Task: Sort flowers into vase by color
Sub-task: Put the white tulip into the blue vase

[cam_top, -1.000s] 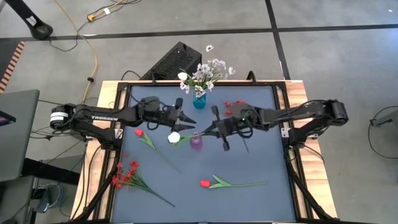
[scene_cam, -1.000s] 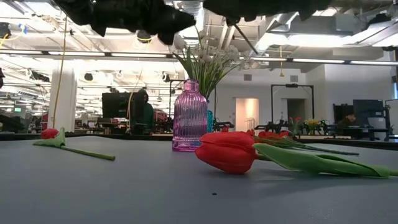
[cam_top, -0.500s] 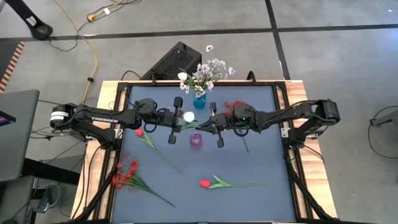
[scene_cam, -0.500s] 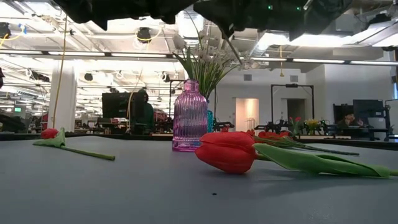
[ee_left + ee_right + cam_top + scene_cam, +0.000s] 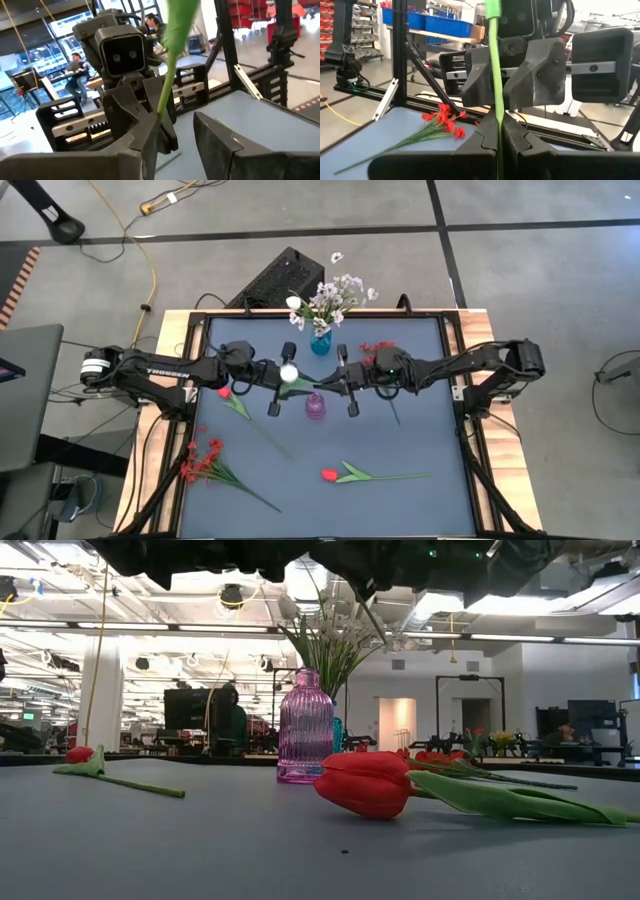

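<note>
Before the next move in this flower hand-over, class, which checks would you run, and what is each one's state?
1. Right tool clamped on the white tulip with a green plastic stem: ok.
2. Left tool open to receive: ok.
3. Stem sits between the left tool's fingers: cannot tell.
4. Small blue glass vase holding white blooms upright: ok.
5. Ribbed purple glass vase upright: ok.

White tulip (image 5: 288, 370) now beside left tool (image 5: 280, 378)
</note>
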